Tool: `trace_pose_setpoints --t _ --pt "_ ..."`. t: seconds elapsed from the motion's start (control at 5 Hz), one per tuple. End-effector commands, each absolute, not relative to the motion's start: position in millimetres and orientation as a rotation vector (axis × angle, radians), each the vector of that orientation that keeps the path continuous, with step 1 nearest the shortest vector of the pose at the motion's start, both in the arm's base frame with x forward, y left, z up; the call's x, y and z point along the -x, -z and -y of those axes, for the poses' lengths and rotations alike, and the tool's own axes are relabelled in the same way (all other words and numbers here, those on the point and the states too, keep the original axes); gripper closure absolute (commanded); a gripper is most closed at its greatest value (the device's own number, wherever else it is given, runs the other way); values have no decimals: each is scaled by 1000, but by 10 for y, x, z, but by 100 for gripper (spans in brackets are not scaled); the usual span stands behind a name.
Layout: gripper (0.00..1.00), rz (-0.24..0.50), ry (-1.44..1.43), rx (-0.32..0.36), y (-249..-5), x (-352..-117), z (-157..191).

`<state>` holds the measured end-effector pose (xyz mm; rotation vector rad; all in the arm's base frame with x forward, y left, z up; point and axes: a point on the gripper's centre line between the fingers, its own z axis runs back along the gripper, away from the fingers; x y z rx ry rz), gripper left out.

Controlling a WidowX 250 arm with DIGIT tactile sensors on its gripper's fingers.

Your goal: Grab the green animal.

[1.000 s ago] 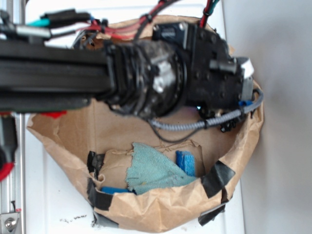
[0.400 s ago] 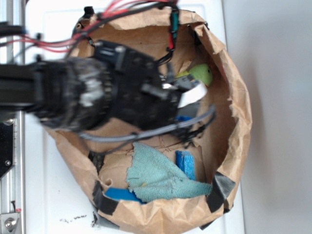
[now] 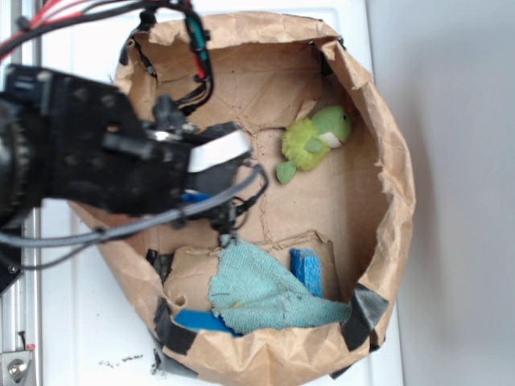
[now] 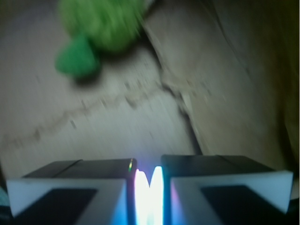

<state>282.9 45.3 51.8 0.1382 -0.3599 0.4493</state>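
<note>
Paper bag with rolled-down walls carries everything; the arm fills its left side, gripper hanging over the floor near the left wall. Wrist view shows the jaws almost shut, only a thin slit between them, holding nothing. Green animal lies by the top-right wall, well apart from the gripper. Risks, as a guess: coming down with jaws this narrow would just poke or shove the plush into the soft wall; the crumpled wall could snag a finger. Teal cloth and blue blocks at the bottom edge are possible wrong grabs.
</note>
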Motion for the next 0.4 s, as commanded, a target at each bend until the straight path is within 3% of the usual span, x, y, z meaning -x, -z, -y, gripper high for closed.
trace_pose_setpoints --t 0.0,0.2 --pt "0 409 -444 -61 -868 -3584 -260" --pt "0 414 -435 -20 -978 -3512 -262"
